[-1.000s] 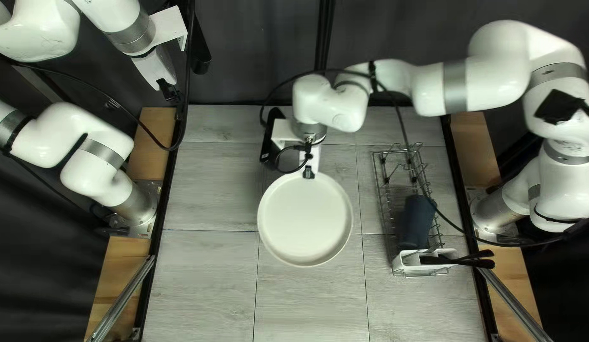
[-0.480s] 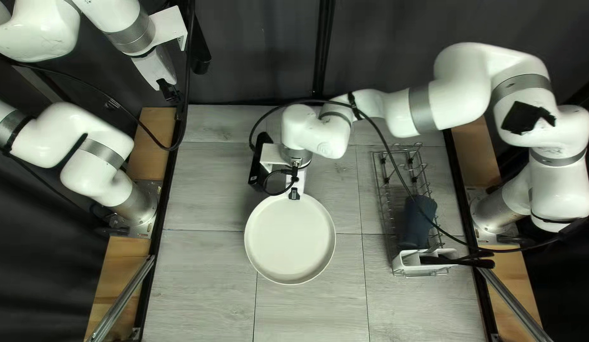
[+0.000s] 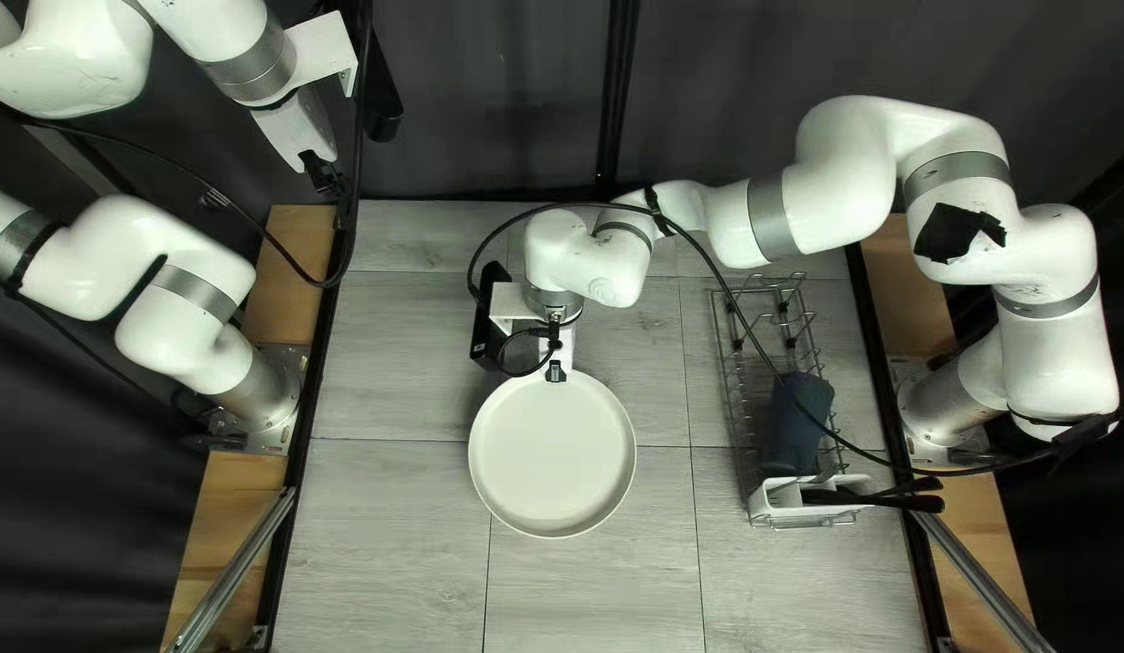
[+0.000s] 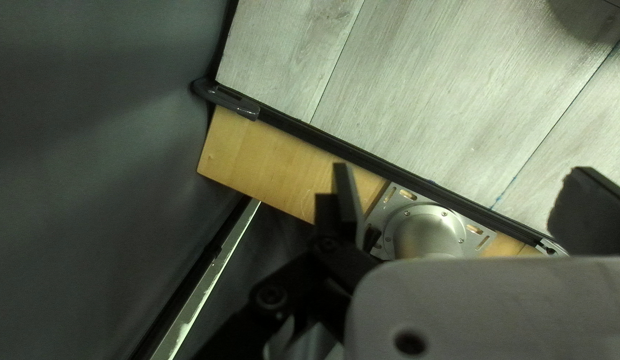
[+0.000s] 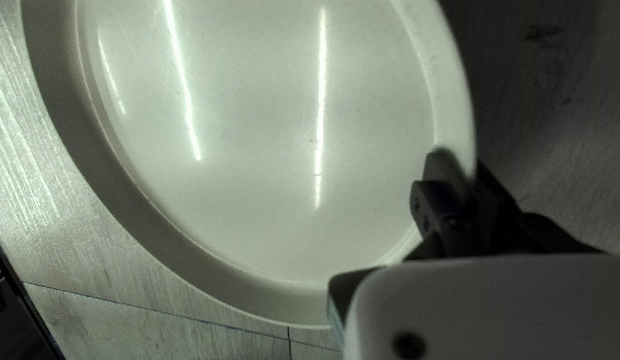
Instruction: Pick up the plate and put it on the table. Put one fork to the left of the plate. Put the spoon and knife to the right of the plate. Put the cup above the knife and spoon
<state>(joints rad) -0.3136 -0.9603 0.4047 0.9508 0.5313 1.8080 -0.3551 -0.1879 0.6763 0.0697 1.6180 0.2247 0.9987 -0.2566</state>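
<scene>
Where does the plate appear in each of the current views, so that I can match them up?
Top left view: the plate is near the centre, its far rim at my right gripper.
Left wrist view: the plate is not in it.
Right wrist view: it spreads ahead of and beside the gripper, its rim between the fingers.
Shared landmark: the seamed grey tabletop shows in all three.

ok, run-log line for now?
right jaws shut on plate; table contact unclear; left jaws open; cup in rack; cutlery in holder
</scene>
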